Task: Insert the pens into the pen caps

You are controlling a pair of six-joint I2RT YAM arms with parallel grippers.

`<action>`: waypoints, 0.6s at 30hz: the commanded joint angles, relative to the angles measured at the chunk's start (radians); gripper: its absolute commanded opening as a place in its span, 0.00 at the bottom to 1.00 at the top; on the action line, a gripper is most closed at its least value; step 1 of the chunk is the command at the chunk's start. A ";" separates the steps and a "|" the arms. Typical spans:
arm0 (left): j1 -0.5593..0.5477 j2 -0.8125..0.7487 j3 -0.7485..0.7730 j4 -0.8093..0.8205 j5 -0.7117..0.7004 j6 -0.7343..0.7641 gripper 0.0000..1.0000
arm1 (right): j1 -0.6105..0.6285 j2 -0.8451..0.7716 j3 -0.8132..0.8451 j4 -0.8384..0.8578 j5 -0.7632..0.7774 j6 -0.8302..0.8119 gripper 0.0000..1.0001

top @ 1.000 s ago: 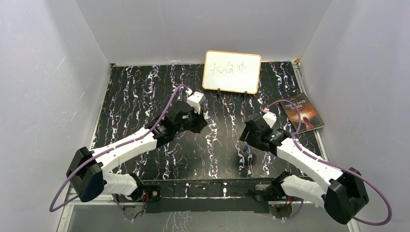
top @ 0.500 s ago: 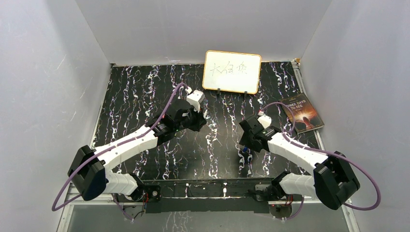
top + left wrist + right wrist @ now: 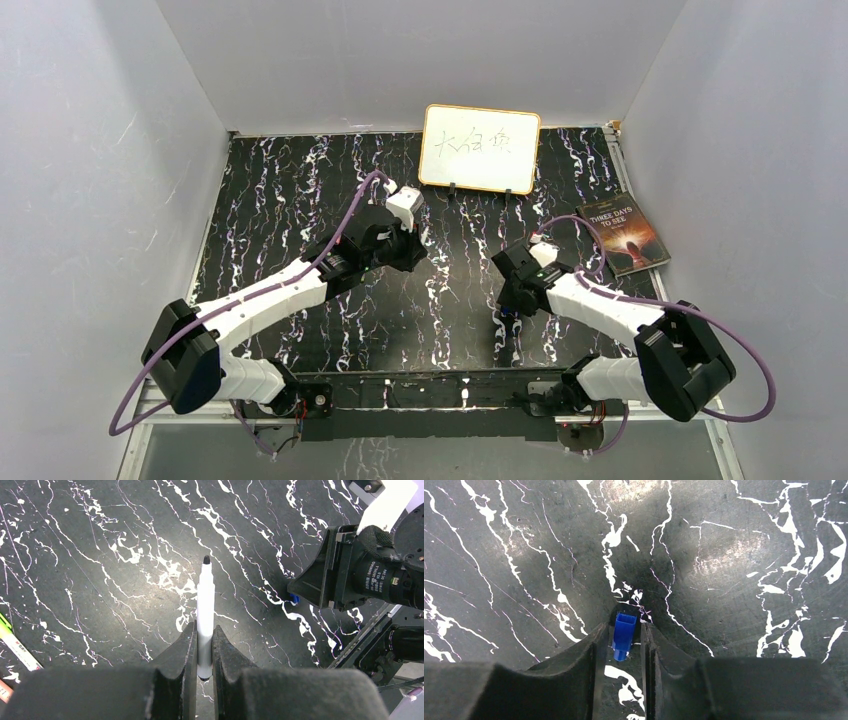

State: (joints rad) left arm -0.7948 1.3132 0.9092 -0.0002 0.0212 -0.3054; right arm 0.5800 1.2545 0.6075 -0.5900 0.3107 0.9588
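Observation:
My left gripper (image 3: 204, 627) is shut on a white pen (image 3: 205, 595), whose black tip points away from the jaws, above the black marbled table. In the top view the left gripper (image 3: 408, 252) hangs over the middle of the table. A small blue pen cap (image 3: 623, 632) lies on the table between the fingers of my right gripper (image 3: 624, 626). Those jaws stand narrowly open around the cap, with a thin gap on its right side. In the top view the right gripper (image 3: 508, 303) is low over the blue cap (image 3: 507, 313), in the front half of the table, right of centre.
A small whiteboard (image 3: 480, 148) stands at the back and a book (image 3: 625, 233) lies at the right edge. Two more pens, one green and white (image 3: 17, 645) and one orange (image 3: 4, 690), lie at the left edge of the left wrist view. The right arm (image 3: 360, 575) is close by.
The right arm has come down, and its jaws have narrowed around the blue cap. The left arm has barely moved and still holds the white pen.

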 commanded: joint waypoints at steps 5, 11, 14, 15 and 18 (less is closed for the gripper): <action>0.006 -0.007 0.019 0.014 0.016 0.012 0.00 | -0.002 0.012 -0.011 0.065 0.003 -0.007 0.23; 0.007 -0.008 0.013 0.016 0.021 0.009 0.00 | -0.001 0.006 -0.016 0.074 0.005 -0.020 0.10; 0.008 -0.008 0.012 0.019 0.027 0.006 0.00 | -0.001 -0.012 -0.015 0.082 0.006 -0.026 0.00; 0.007 -0.008 0.011 0.020 0.030 0.002 0.00 | -0.001 -0.026 -0.012 0.082 0.008 -0.028 0.00; 0.006 -0.009 0.012 0.029 0.053 -0.010 0.00 | -0.002 -0.098 0.007 0.095 0.019 -0.050 0.00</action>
State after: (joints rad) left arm -0.7937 1.3132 0.9092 0.0002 0.0391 -0.3073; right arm 0.5800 1.2484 0.5949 -0.5480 0.3038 0.9344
